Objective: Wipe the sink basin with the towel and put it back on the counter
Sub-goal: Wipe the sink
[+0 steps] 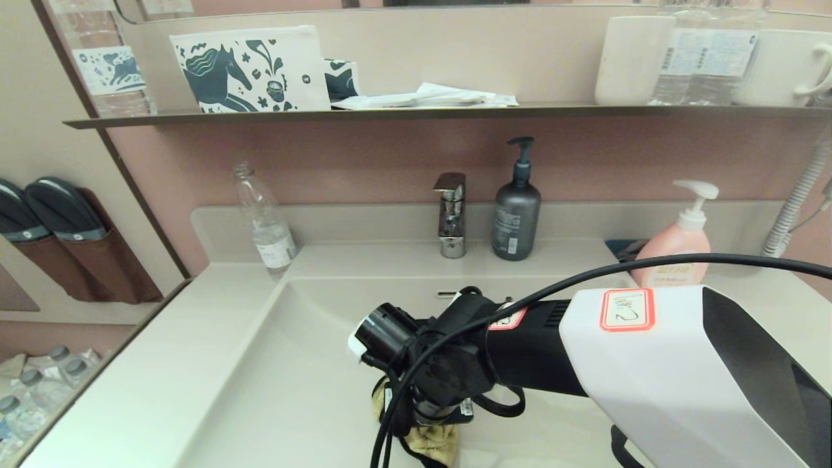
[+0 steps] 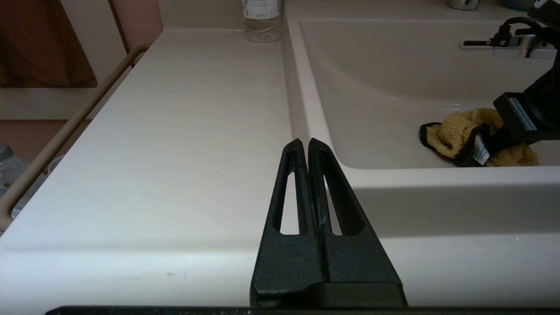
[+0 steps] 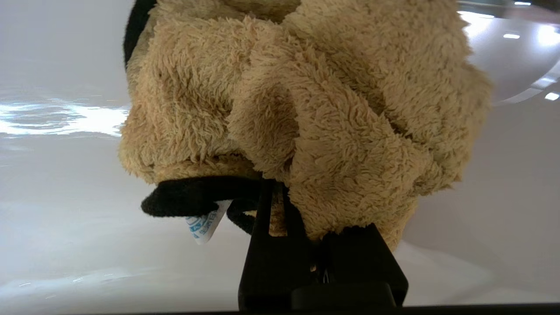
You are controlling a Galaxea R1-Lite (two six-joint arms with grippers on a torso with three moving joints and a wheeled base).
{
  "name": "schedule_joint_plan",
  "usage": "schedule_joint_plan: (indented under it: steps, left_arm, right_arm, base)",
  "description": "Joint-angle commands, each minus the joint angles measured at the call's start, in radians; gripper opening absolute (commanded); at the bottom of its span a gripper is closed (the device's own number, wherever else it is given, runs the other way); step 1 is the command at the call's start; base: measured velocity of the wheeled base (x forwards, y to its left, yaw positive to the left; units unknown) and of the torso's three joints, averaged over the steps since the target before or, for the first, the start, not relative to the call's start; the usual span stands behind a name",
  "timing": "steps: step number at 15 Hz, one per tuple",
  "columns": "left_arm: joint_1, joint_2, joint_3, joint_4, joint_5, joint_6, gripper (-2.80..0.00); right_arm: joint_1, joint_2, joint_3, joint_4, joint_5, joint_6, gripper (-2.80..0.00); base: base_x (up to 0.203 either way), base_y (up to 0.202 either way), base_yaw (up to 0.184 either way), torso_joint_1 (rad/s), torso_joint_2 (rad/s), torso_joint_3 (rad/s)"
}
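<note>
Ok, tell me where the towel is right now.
The towel is down in the sink basin, near its front wall, bunched in the right gripper. The left wrist view shows it against the basin floor.

faucet (image 1: 451, 214), grey pump bottle (image 1: 516, 211), water bottle (image 1: 265, 221)

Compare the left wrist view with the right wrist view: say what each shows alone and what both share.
Only the left wrist view shows the left gripper, shut and empty above the counter, a clear bottle at the back, and the basin's overflow slot.

Only the right wrist view shows the right gripper shut on the towel close up.

Both show the towel down in the sink basin.
</note>
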Motion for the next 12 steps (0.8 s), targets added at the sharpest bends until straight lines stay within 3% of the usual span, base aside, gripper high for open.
schedule_joint_plan:
  steps: [1,7,10,12]
  left_arm:
    - [0.0,0.0,0.0,0.0,0.0,-0.001,-2.8]
    - [0.0,0.002,0.0,0.0,0.0,-0.001,-2.8]
    - [0.0,0.0,0.0,0.0,0.0,-0.001,-2.8]
    - [0.0,0.001,0.0,0.0,0.0,-0.001,-2.8]
  right_arm:
    - [-0.008,0.013,0.05,0.02,-0.074,0.0,-2.8]
    - [-0.029,0.009,0.205,0.034,-0.184,-0.032,-2.8]
    - [-0.047,-0.022,0.232,0.043,-0.178,-0.03,-2.8]
    - [-0.044,-0.064,0.239,0.055,-0.123,-0.029,-2.8]
  base:
    - [0.0,0.0,0.0,0.0,0.0,0.0]
    - [0.0,0.0,0.0,0.0,0.0,0.0]
    - [0.0,0.0,0.0,0.0,0.0,0.0]
    - [0.0,0.0,0.0,0.0,0.0,0.0]
